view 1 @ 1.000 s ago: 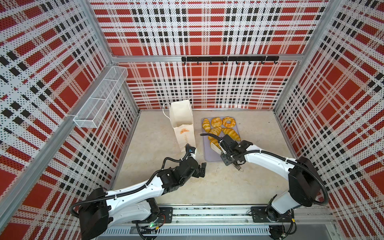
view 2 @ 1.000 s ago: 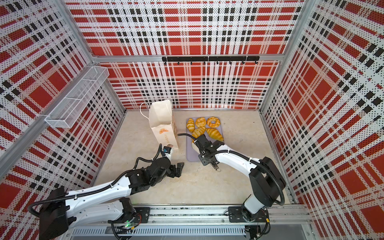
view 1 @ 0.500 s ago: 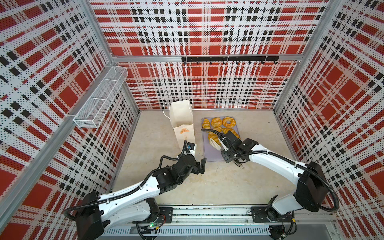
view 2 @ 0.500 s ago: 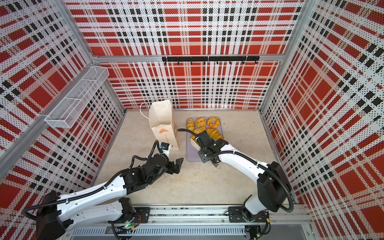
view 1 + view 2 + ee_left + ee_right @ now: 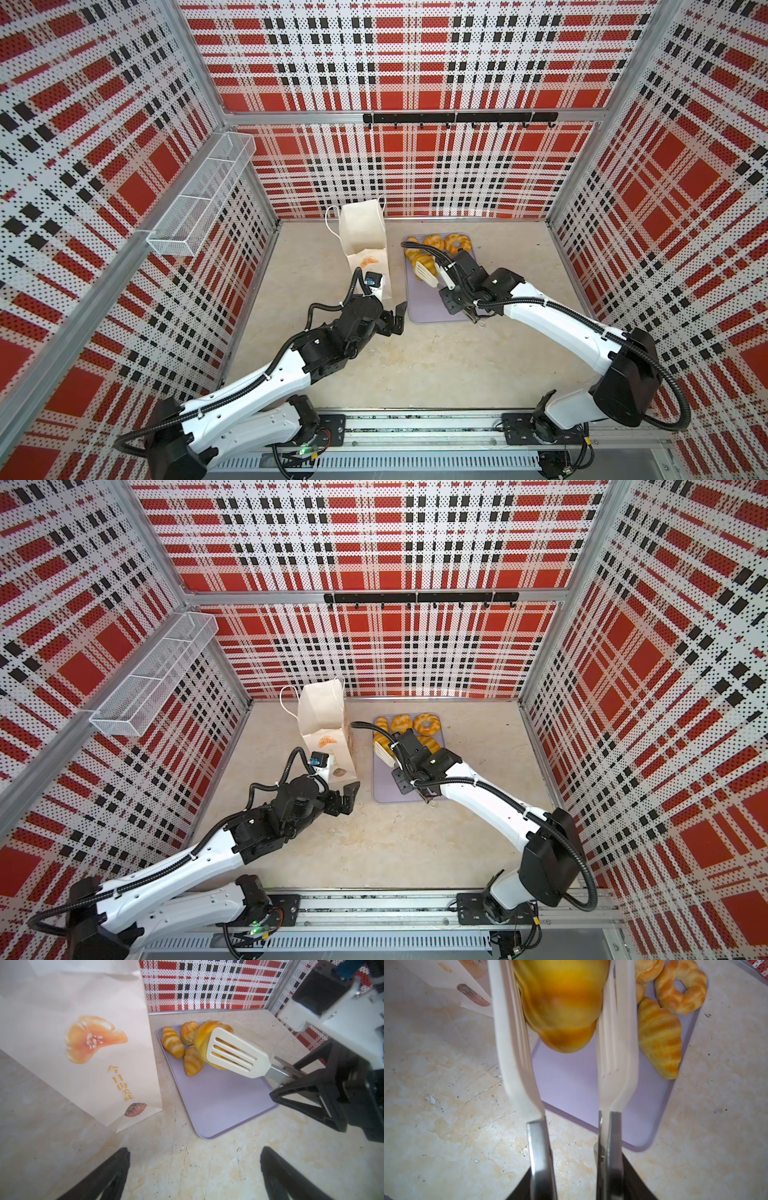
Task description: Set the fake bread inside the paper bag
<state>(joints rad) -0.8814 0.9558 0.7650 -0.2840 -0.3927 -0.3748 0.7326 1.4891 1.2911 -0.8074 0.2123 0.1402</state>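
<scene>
The paper bag (image 5: pixel 361 232) (image 5: pixel 322 706) (image 5: pixel 72 1032) stands upright at the back of the table, cream-white with an orange print. To its right a lilac tray (image 5: pixel 428 303) (image 5: pixel 571 1076) holds several pieces of fake bread (image 5: pixel 440 243) (image 5: pixel 658 1039). My right gripper (image 5: pixel 451 289) (image 5: pixel 575 1178) is shut on white slotted tongs (image 5: pixel 427 273) (image 5: pixel 236 1051). The tongs clamp one golden piece of fake bread (image 5: pixel 562 1001) (image 5: pixel 202 1036) above the tray, close to the bag's side. My left gripper (image 5: pixel 395 318) (image 5: pixel 194 1159) is open and empty, raised well over the table in front of the bag.
A white wire-mesh basket (image 5: pixel 199 195) hangs on the left wall. A black hook rail (image 5: pixel 459 118) runs along the back wall. Plaid walls close in three sides. The arms' base rail (image 5: pixel 415 428) lines the front edge.
The right gripper has lifted the tongs and the clamped bread, mostly straight up. The left arm has risen, still open.
</scene>
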